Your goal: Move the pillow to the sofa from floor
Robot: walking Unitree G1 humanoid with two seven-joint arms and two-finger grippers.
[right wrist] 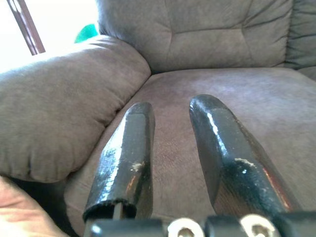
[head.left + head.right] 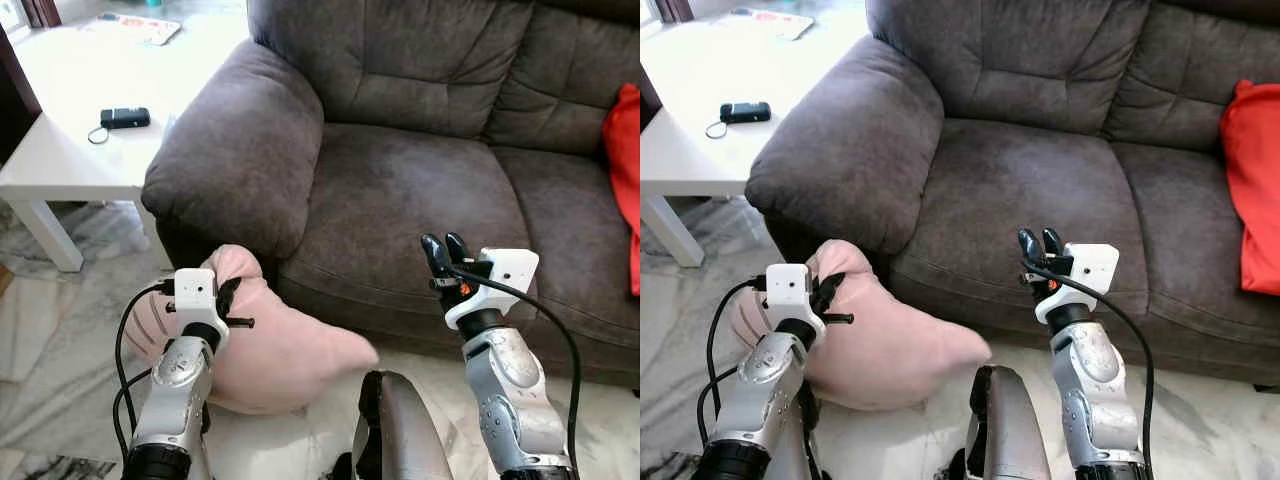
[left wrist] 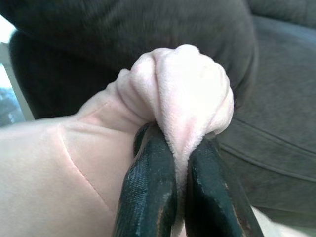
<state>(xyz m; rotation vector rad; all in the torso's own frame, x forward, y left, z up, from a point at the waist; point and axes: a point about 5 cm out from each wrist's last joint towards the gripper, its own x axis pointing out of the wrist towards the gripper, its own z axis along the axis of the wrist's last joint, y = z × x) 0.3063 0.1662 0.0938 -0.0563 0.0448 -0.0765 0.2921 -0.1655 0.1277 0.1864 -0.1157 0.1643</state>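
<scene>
Lower left of the frame, our left gripper [image 3: 180, 163] pinches a bunched corner of the soft, light pink plush pillow [image 2: 275, 350] beside the grey fabric sofa [image 2: 420, 190]; our right gripper [image 2: 445, 250] hovers empty, fingers parted

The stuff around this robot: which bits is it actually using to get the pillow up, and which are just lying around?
In use:
- soft pink pillow, corner pinched by the left gripper
- grey fabric sofa, the goal
- right gripper, open, holding nothing

Just lying about:
- white side table
- small black device on it
- red cushion on the sofa
</scene>
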